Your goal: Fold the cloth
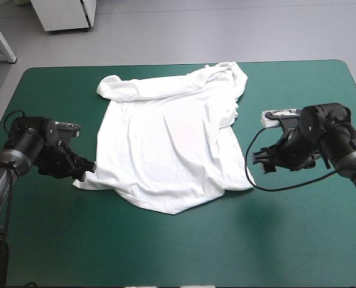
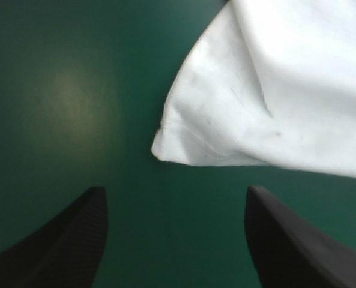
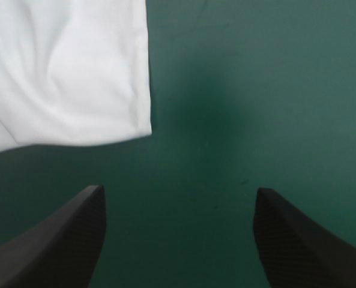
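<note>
Both gaping wide beside near corners of the T-shirt [image 1: 171,144]; probably needing left gripper [image 2: 174,193] and right gripper [image 3: 178,193] pinching evenly.

The right pincer [image 3: 179,189] hangs wide open above the teal-green table cover [image 3: 268,90], with bare cover between its black fingers [image 3: 63,240]. Ahead of the pincer and off to one side, a corner of the white T-shirt [image 3: 63,72] lies flat on the cover, clear of both fingers.

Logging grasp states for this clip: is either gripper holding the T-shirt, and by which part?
Nothing is held. The left gripper and the right gripper both stand open, each with a corner of the T-shirt ahead of it.
</note>
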